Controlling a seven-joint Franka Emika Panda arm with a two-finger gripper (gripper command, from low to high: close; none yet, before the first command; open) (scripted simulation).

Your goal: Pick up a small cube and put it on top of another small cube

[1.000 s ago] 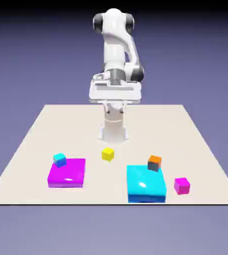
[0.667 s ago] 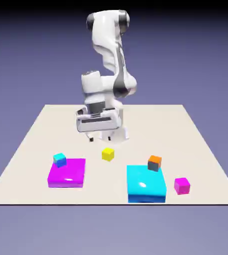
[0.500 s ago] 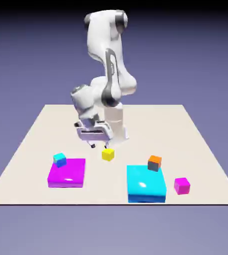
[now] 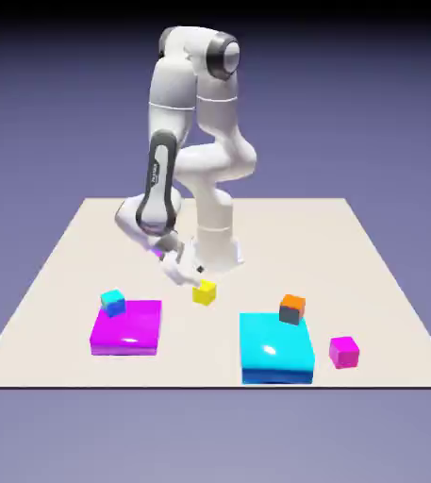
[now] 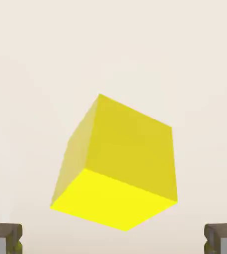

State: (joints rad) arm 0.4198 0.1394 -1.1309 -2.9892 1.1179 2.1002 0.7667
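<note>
The small yellow cube rests on the beige table, just in front of the robot's base. My gripper hangs tilted right beside and slightly above it, on the exterior view's left. In the hand view the yellow cube fills the middle, sitting on the table ahead of the gripper. The two grey fingertips stand wide apart at the bottom corners, open, with nothing between them and no contact with the cube.
A flat magenta block carries a small cyan cube at its far left corner. A flat cyan block has a small orange cube at its far right corner. A small magenta cube sits on the table beside it.
The arm swung down from high above the base to the table, bringing the gripper close to the yellow cube. The jaws stayed open. No cube has moved.
</note>
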